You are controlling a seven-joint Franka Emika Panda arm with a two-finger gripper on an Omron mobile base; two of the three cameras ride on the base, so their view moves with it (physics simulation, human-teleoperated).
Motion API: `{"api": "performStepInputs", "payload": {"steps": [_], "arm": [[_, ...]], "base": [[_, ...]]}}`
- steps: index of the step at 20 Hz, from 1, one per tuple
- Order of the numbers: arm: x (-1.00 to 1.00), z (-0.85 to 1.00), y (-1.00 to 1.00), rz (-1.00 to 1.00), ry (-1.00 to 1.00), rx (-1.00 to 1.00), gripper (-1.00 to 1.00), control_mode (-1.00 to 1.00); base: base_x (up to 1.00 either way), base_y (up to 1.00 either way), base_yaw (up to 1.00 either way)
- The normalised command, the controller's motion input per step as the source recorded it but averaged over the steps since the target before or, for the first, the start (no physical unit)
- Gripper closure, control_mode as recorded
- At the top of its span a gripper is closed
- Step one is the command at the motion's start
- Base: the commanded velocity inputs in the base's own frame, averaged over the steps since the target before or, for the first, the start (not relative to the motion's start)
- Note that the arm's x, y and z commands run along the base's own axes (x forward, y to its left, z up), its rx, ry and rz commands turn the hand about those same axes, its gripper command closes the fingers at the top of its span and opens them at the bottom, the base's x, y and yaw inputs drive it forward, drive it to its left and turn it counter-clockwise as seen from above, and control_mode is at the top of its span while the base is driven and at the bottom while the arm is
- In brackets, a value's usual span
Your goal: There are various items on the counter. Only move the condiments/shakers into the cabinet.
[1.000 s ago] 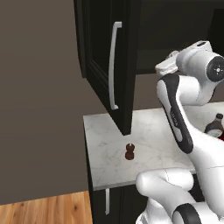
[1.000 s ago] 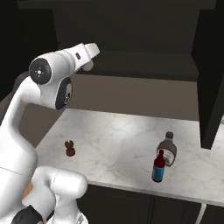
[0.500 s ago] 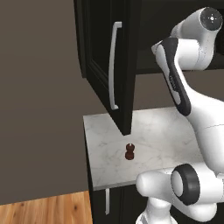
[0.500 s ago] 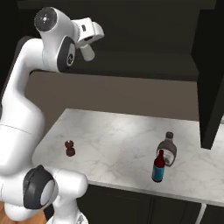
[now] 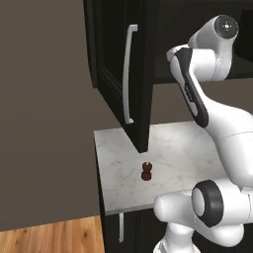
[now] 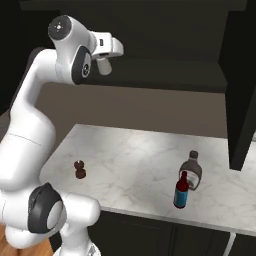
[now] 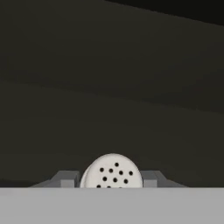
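No writing is legible anywhere, and the gripper (image 7: 111, 183) clamps the whitish shaker (image 7: 112, 171) (perforated top facing the hand camera, long axis along the fingers) up at the open cabinet (image 6: 165, 75), while the knobbed shaker (image 6: 79, 169) stands upright on the counter (image 6: 135, 160).

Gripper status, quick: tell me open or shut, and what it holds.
Gripper: shut on the whitish shaker, its holed top showing between the fingers, raised in front of the open cabinet.
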Motion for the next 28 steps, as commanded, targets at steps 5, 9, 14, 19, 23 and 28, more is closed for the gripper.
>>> {"api": "performStepInputs", "payload": {"steps": [5,9,14,19,23,28], "arm": [[0.52,0.00,0.00,-0.06,-0.02,0.02,1.00,-1.00],[0.67,-0.05,0.00,-0.03,0.00,0.00,1.00,-1.00],[0.65,-0.18,0.00,-0.01,0.00,0.01,1.00,-1.00],[0.60,-0.39,0.00,0.00,0.00,0.02,1.00,-1.00],[0.63,-0.49,0.00,0.00,0.01,0.00,1.00,-1.00],[0.53,-0.39,0.00,0.00,0.01,0.00,-1.00,-1.00]], "base": [[0.00,0.00,0.00],[0.00,0.00,0.00],[0.00,0.00,0.00],[0.00,0.00,0.00],[0.00,0.00,0.00],[0.00,0.00,0.00]]}}
